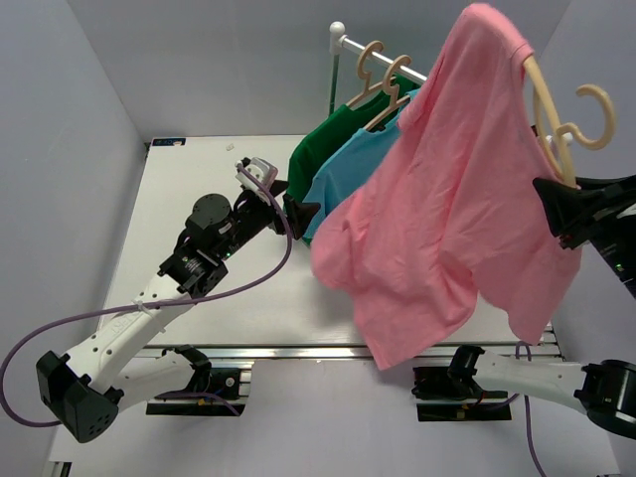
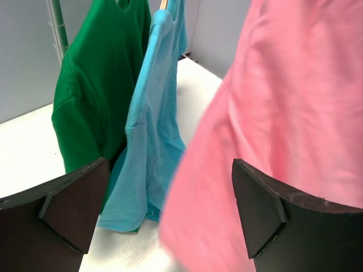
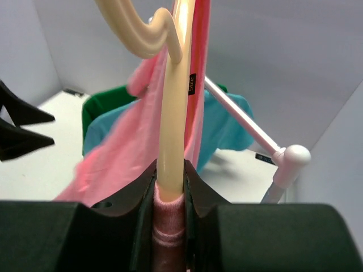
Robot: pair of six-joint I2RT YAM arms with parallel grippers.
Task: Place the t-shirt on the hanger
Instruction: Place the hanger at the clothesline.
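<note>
Hanger point(image 3: 172, 113), steeply tilted, t-shirt point(image 1: 447, 219) draped over it, clamped in my right gripper point(image 3: 170, 182), raised at right; my left gripper point(image 2: 170, 209), jaws wide and empty, just left of the hanging hem, the farther arm.

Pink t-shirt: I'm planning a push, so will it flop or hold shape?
Probably floppy: the pink t-shirt hangs in loose folds. Likely light: one thin hanger carries it. It would probably swing, since its hem hangs free.

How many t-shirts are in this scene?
3. A green t-shirt and a blue t-shirt hang side by side on the rail; the pink t-shirt drapes over a hanger gripped by the right arm's fingers. None seems hidden.
</note>
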